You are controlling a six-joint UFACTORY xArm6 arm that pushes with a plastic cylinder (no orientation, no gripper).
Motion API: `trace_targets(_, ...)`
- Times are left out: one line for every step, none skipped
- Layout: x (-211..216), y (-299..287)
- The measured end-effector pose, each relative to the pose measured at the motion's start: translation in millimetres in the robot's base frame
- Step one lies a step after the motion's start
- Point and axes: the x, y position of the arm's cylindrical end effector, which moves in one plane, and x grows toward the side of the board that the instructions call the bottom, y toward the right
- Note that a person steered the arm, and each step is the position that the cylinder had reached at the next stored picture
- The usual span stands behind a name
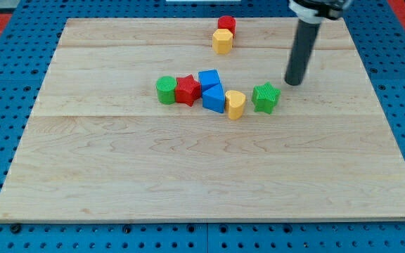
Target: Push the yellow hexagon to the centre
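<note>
The yellow hexagon [222, 41] sits near the view's top of the tabletop [118, 183], a little right of the middle line, touching a red block [226, 25] that stands just behind it toward the view's top. My tip [293, 83] rests well to the view's right of the hexagon and lower in the view, just up and right of the green star [266, 97] but apart from it. The end effector here is only a rod, so there is nothing to open or close, and it holds nothing.

To do this push well, I judge the tip should travel round to the view's top of the hexagon, coming in at the seam with the red block or slightly from the top-left, and then drive straight toward the view's bottom. The row of blocks lies right across that path (the blue pair and the yellow heart are directly below the hexagon), so a slow, centred contact matters: an off-centre push would spin the hexagon aside, and a careless one would shove the cluster along too. Swinging wide of the green star on the way up avoids disturbing it.

Counting from the view's left: one green cylinder [165, 91], one red star [188, 90], two blue blocks [211, 90], one yellow hexagon, one red block, one yellow heart [235, 104], one green star. Eight blocks in all.
</note>
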Motion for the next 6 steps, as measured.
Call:
trace_targets(34,-32)
trace_targets(33,-92)
trace_targets(19,-61)
trace_targets(-73,6)
trace_targets(-174,6)
trace_targets(-194,-1)
